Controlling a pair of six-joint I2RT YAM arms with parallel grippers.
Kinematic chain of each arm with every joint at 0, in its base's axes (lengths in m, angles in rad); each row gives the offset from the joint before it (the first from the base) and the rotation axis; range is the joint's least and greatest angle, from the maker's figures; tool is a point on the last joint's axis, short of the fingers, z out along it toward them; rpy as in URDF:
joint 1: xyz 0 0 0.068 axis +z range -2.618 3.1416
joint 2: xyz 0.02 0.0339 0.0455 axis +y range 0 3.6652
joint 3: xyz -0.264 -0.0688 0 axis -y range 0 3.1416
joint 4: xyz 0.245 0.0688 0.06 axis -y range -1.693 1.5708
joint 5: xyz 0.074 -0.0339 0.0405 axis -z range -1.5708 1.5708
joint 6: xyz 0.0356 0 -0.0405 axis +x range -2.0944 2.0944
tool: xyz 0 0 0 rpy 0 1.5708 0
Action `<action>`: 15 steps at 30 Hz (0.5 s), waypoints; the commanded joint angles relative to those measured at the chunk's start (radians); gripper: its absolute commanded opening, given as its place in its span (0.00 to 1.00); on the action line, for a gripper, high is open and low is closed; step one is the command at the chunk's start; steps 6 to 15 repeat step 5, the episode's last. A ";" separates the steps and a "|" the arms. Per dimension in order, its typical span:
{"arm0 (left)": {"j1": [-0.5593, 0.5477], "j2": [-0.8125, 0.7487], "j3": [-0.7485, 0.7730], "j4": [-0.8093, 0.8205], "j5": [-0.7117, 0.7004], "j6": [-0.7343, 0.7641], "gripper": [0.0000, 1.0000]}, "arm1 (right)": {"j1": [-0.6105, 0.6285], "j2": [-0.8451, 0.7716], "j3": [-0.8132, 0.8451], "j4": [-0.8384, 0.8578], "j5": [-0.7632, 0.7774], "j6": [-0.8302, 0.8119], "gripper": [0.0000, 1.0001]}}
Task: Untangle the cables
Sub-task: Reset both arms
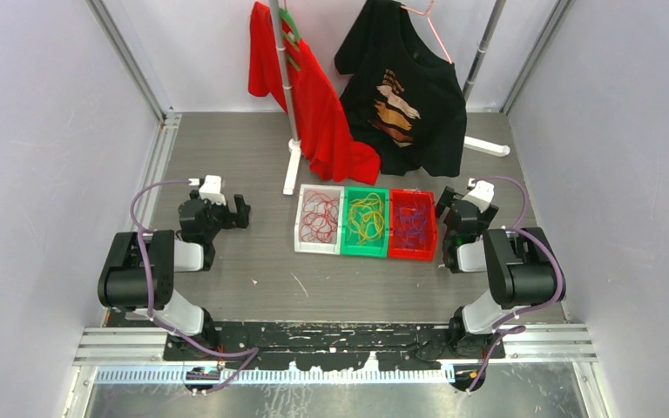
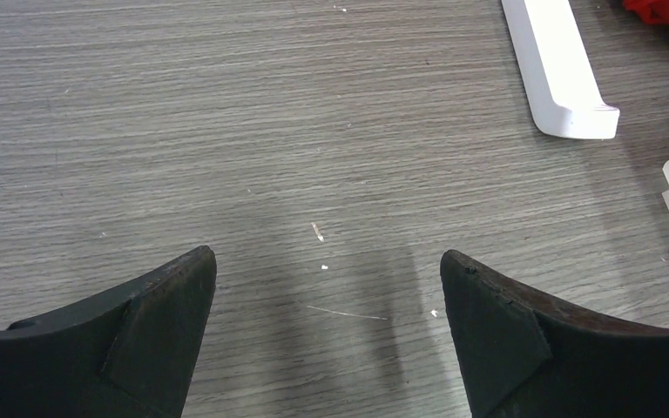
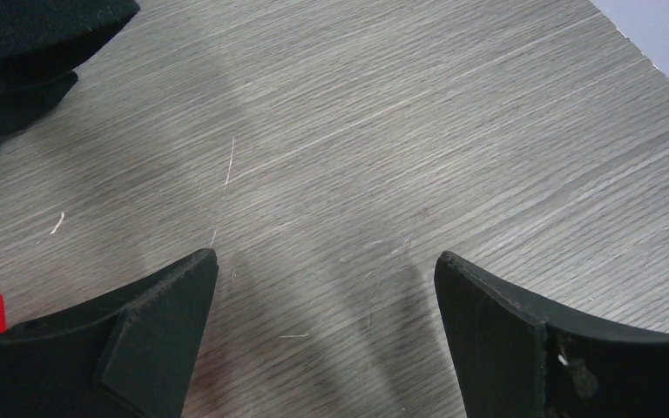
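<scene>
Cables (image 1: 365, 219) lie in three adjoining trays (image 1: 364, 253) mid-table: red in white, yellow in green, purple in red. Left gripper (image 2: 327, 266) jaws spread wide, empty, above table (image 2: 226, 131). Right gripper (image 3: 327, 261) same, beside red tray.

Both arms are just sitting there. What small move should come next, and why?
Probably the right gripper should swing left over the red tray. Its jaws are open and empty, it sits right beside that tray, and the purple cables there lie in a tangled heap.
</scene>
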 commanded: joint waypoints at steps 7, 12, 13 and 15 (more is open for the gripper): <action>-0.007 -0.018 0.017 0.025 -0.018 0.027 0.99 | 0.003 -0.017 0.023 0.052 -0.011 -0.013 1.00; -0.007 -0.018 0.017 0.025 -0.018 0.027 0.99 | 0.003 -0.017 0.023 0.052 -0.011 -0.013 1.00; -0.007 -0.018 0.017 0.025 -0.018 0.027 0.99 | 0.003 -0.017 0.023 0.052 -0.011 -0.013 1.00; -0.007 -0.018 0.017 0.025 -0.018 0.027 0.99 | 0.003 -0.017 0.023 0.052 -0.011 -0.013 1.00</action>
